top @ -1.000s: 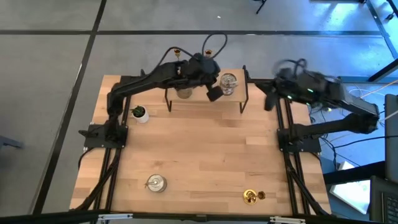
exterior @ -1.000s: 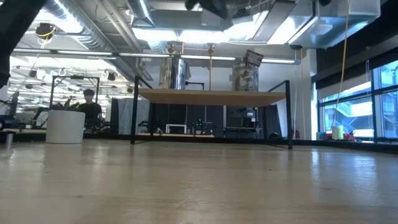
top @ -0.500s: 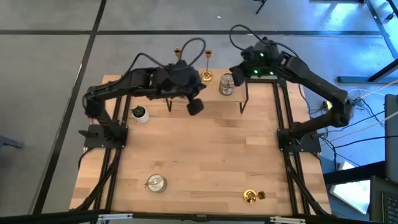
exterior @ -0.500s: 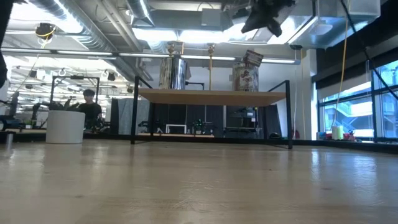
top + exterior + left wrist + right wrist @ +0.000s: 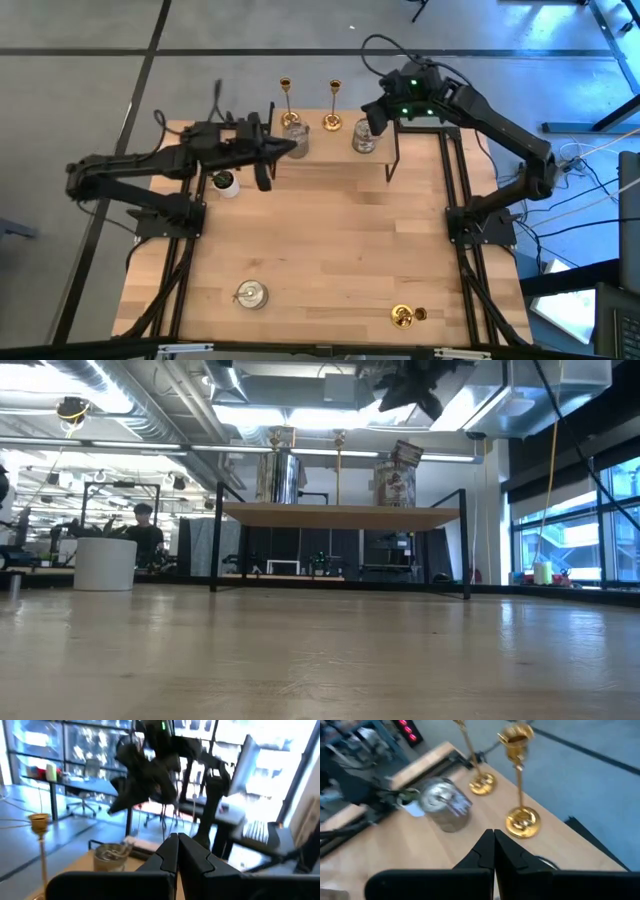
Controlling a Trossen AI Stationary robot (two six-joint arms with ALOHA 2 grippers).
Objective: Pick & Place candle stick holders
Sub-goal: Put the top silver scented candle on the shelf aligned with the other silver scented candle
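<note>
Across the wooden counter (image 5: 330,250), a black-legged shelf (image 5: 330,165) stands at the far edge carrying two brass candle stick holders (image 5: 332,110) and two silvery glass holders (image 5: 365,138). Above the right-hand glass holder hovers the right claw (image 5: 372,118), fingers pressed together and empty; both brass holders lie just beyond its tips. Beside the shelf's left legs, the left claw (image 5: 264,172) is likewise closed, holding nothing, near a small potted plant (image 5: 224,183). Along the near edge sit one glass holder (image 5: 249,295) and one brass holder (image 5: 403,316), well apart
</note>
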